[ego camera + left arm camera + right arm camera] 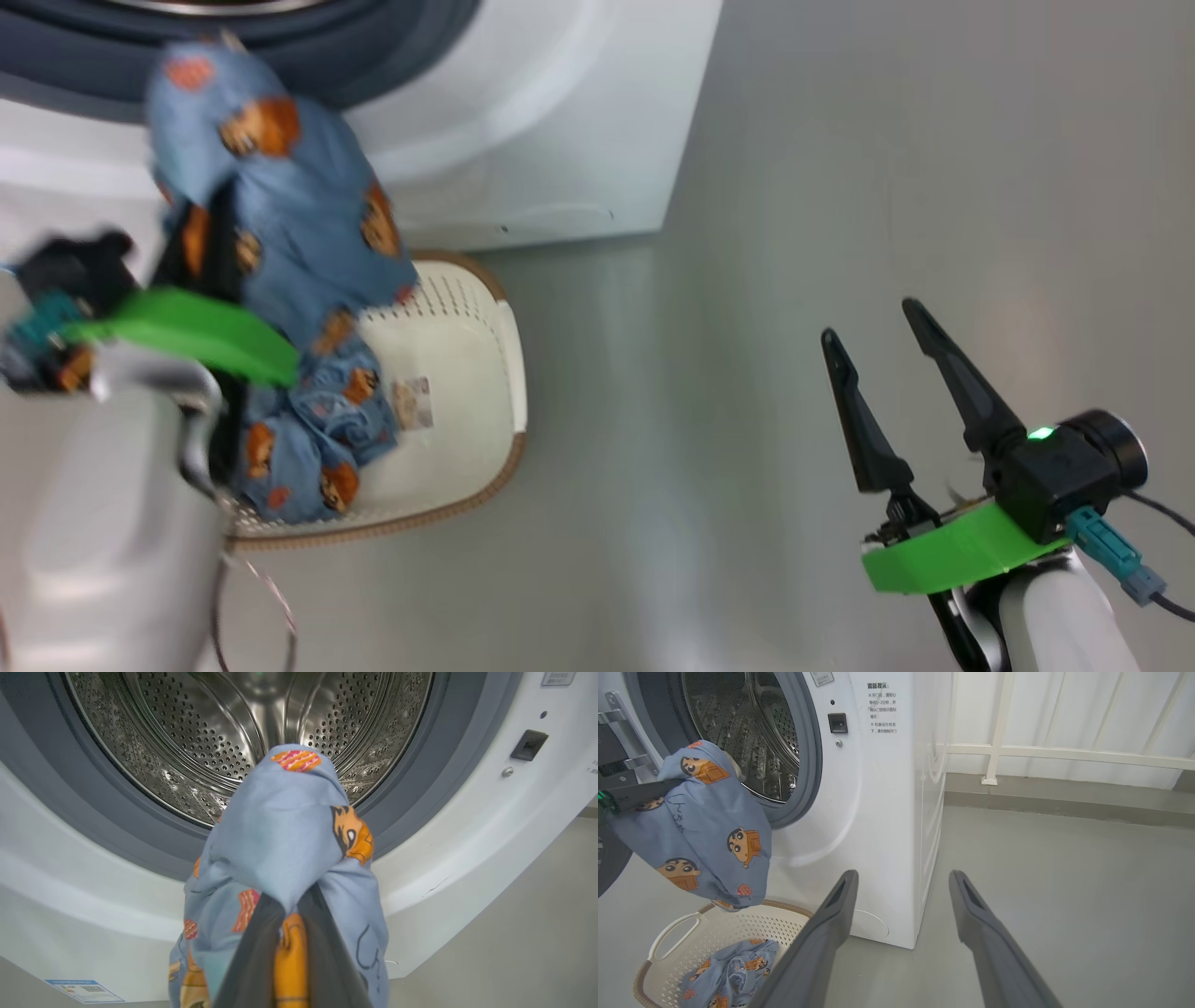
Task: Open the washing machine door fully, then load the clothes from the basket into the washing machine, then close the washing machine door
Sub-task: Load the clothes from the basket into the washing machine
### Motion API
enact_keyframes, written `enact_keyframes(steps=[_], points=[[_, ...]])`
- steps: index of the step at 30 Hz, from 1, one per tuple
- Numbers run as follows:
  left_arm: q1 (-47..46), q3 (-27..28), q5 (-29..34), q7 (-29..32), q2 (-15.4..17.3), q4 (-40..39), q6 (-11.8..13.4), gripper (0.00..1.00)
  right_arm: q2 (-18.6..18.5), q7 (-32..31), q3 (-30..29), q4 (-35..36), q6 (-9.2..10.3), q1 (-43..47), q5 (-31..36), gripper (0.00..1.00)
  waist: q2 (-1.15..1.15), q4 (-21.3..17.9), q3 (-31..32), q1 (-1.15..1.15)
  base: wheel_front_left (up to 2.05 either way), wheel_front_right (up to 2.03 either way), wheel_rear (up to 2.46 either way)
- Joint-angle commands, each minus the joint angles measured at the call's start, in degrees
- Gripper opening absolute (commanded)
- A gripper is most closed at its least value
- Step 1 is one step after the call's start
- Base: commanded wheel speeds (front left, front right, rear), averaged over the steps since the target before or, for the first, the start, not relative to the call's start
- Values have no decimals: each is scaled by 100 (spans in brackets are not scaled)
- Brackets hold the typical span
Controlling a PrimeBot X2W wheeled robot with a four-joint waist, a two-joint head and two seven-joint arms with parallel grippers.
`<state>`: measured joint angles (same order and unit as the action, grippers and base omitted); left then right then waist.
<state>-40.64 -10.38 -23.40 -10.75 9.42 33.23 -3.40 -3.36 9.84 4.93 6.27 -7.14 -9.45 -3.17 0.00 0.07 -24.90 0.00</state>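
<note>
Black rim: the washing machine door (609,863) stands open left of the washing machine (887,826) mouth, only partly seen.
Blue fabric: the clothes (710,830) are light blue with orange-brown cartoon figures. One garment hangs before the machine's mouth, and another lies crumpled in the basket (672,933) at the machine's foot.
Left gripper (293,905): clamped on the hanging garment, cloth draped over both fingers.
Drum (196,732): perforated steel, ringed by a grey gasket (93,812).
Writing: Chinese notice (881,709) on the machine's front, headed 温馨提示. A blue sticker (84,990) sits low on it, too small to read. The label (413,403) on the basket's bottom is blurred.
Open room: bare grey floor (1064,882) right of the machine, up to a white railing (1064,753).
Right gripper (903,875): fingers spread wide apart, over that floor near the machine's right corner.
</note>
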Motion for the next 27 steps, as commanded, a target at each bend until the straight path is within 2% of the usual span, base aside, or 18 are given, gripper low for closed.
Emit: enact_keyframes(steps=[1, 10, 19, 22, 27], points=[[-282, 198, -11, 33, 306, -30, -75, 0, 6, 75, 174, 99, -35, -112, -8, 100, 0, -318, -597, 0, 0, 0, 0], [-1817, 236, -230, 991, 925, 684, -288, 0, 35, 369, 383, -211, -35, -509, -141, 100, 0, -720, -1132, 0, 0, 0, 0], [-3288, 105, -479, 2570, 1506, 997, -374, 0, 46, 483, 582, -354, -35, -820, -313, 100, 0, -991, -1632, 0, 0, 0, 0], [-3701, 83, -436, 2890, 1703, 984, -349, 0, 46, 500, 616, -387, -35, -914, -384, 100, 0, -1065, -1809, 0, 0, 0, 0], [-4199, 145, -255, 2931, 2066, 858, -73, 0, 47, 512, 690, -390, -35, -1085, -504, 100, 0, -1240, -2045, 0, 0, 0, 0]])
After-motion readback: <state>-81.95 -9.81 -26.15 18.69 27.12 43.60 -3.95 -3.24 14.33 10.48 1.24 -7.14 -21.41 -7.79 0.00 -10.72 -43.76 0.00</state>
